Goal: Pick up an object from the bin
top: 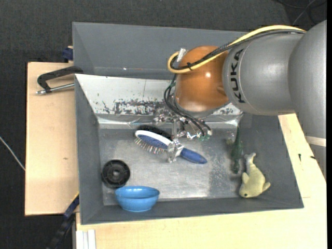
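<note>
My gripper (174, 150) hangs below the orange cover near the middle of the bin, its metal fingers down at a blue-and-white hairbrush (161, 144). The brush lies flat, bristle head to the left and blue handle pointing right. The fingertips sit at the brush's neck, where head meets handle, and look close together around it. The brush rests on the bin floor.
A black round disc (115, 173) lies at the front left, with a blue bowl (137, 198) against the front wall. A yellow fish toy (253, 180) and a dark green figure (236, 152) lie at the right side. The arm covers the bin's back right.
</note>
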`<action>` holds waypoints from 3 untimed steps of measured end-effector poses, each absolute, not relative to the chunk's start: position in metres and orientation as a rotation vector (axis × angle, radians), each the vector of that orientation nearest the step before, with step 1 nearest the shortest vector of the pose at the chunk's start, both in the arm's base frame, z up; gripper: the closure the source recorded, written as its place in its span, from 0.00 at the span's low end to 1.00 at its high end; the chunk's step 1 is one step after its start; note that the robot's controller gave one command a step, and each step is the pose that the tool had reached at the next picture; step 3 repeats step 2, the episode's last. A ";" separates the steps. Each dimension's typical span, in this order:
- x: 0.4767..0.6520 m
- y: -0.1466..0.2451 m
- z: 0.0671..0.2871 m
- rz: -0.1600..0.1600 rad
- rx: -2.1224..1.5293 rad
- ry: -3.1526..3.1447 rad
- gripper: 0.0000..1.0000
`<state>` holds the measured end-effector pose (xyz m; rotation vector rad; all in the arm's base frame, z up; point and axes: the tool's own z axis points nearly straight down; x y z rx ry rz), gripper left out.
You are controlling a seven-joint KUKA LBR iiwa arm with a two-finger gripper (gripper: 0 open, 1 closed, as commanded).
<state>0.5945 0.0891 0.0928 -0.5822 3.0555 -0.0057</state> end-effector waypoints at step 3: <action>0.587 0.094 0.254 0.001 -0.673 3.054 1.00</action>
